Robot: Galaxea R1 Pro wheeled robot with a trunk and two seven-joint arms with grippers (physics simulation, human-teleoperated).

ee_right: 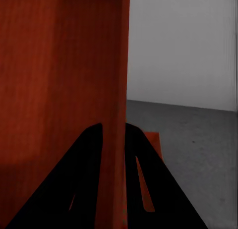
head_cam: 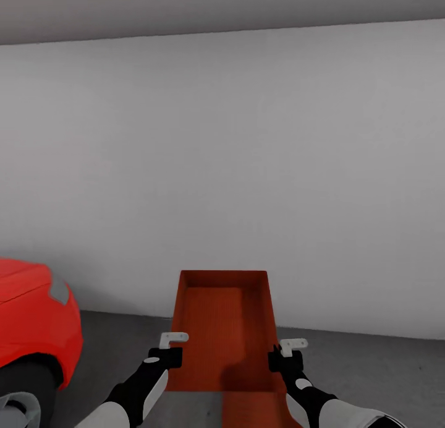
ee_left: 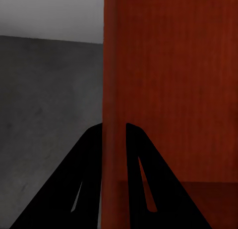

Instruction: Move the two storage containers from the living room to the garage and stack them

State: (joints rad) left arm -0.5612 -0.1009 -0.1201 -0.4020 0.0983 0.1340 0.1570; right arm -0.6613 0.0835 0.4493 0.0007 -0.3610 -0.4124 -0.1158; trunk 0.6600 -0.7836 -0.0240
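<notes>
Lower centre: we hold one storage container aloft, left gripper and right gripper clamped on opposite side walls.

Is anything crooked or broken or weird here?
Nothing looks broken or spilled. The left gripper and right gripper each pinch a side wall of a bin, holding it level above the floor. Another orange-red piece, likely the second bin, lies just below. The car stands apart.

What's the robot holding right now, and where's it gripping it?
A storage container: the left gripper pinches its left side wall, the right gripper its right side wall.
</notes>
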